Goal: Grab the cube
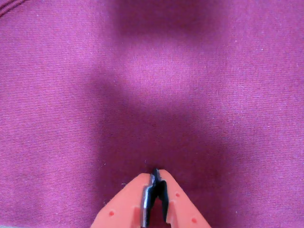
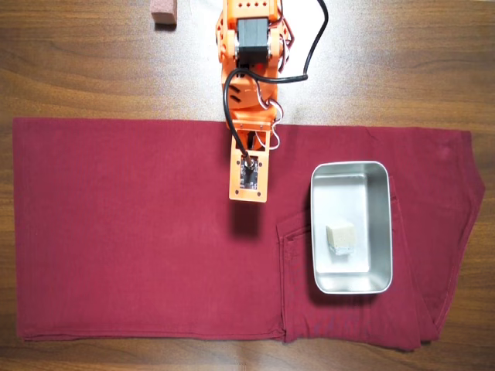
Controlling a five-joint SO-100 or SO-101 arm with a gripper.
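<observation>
Small beige cube in metal tray.

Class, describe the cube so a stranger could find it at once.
On the dark red cloth lies a rectangular metal tray. Inside it sits the small beige-grey cube, alone, unlike the pinkish block on bare wood.

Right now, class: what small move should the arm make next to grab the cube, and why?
Probably swing toward the right of the overhead view. The cube sits inside the metal tray, while the gripper, apparently shut, points at bare red cloth left of it.
</observation>
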